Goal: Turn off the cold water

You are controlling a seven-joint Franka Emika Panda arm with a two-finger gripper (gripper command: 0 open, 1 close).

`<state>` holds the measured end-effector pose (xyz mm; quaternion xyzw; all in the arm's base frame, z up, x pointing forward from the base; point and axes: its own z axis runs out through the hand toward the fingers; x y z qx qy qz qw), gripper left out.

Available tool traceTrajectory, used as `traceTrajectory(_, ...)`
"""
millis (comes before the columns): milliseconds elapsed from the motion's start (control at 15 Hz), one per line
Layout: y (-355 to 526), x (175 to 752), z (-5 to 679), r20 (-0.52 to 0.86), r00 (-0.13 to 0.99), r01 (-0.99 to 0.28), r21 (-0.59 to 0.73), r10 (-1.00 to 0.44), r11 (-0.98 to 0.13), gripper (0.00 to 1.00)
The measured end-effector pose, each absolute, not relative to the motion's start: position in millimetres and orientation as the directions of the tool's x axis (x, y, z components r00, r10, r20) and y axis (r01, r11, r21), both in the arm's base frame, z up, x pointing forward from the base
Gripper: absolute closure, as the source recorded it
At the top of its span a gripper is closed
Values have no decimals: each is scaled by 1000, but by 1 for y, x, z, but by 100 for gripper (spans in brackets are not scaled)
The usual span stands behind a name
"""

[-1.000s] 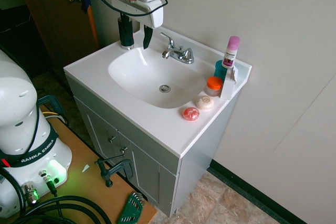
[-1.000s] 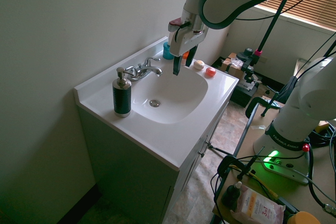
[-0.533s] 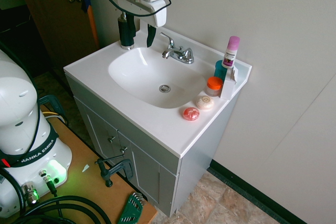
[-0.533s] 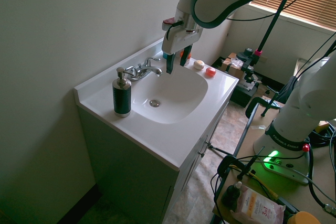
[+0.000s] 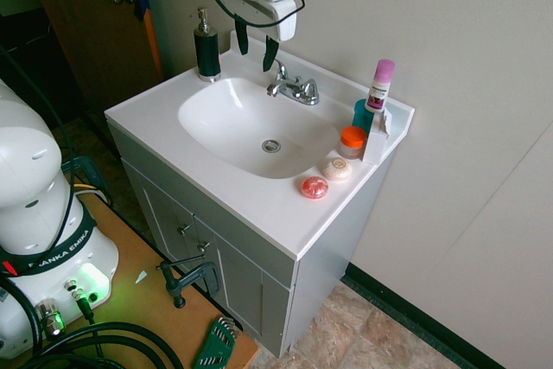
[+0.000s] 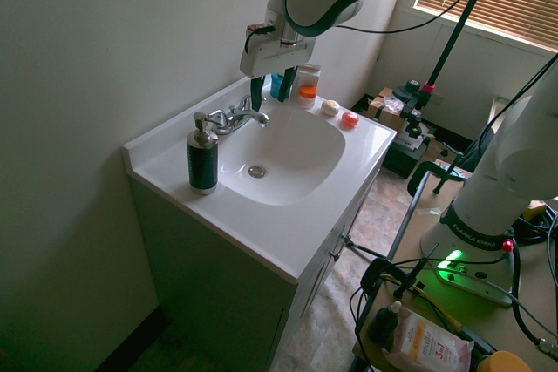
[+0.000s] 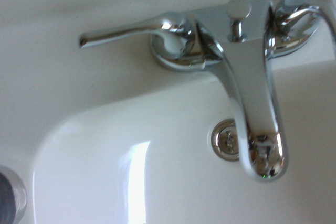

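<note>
A low chrome faucet (image 5: 294,89) stands at the back of the white sink (image 5: 207,127), with a matching lever handle on each side. No cold water stream shows at the spout (image 7: 254,129). One lever (image 7: 131,30) points sideways toward the soap-bottle side. The other handle (image 7: 299,14) is cut off by the wrist picture's edge. Which one is the cold tap I cannot tell. My gripper (image 5: 257,47) hangs open just above the faucet (image 6: 240,116), on the soap-bottle side, holding nothing. The gripper (image 6: 259,91) touches neither handle.
A dark pump bottle (image 5: 206,46) stands on the counter corner near the gripper. On the other side are a pink-capped bottle (image 5: 379,84), a teal cup (image 5: 362,115), an orange-lidded jar (image 5: 352,140) and two soaps (image 5: 326,178). The wall rises right behind the faucet.
The gripper has travelled from over the basin by the pump bottle toward the back wall, and now hangs over the faucet. It stayed open. Nothing on the counter has moved.
</note>
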<state>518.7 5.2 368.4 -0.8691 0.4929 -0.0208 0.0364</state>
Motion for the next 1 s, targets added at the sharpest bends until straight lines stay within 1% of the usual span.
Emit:
traceTrajectory(533, -6, 582, 343, -16, 430, -901, -70, -903, -428, 0)
traceTrajectory(733, -19, 593, 328, -20, 411, -911, -52, -911, -410, 0)
traceTrajectory(1000, -27, 593, 312, -28, 459, -888, -33, -888, -458, 0)
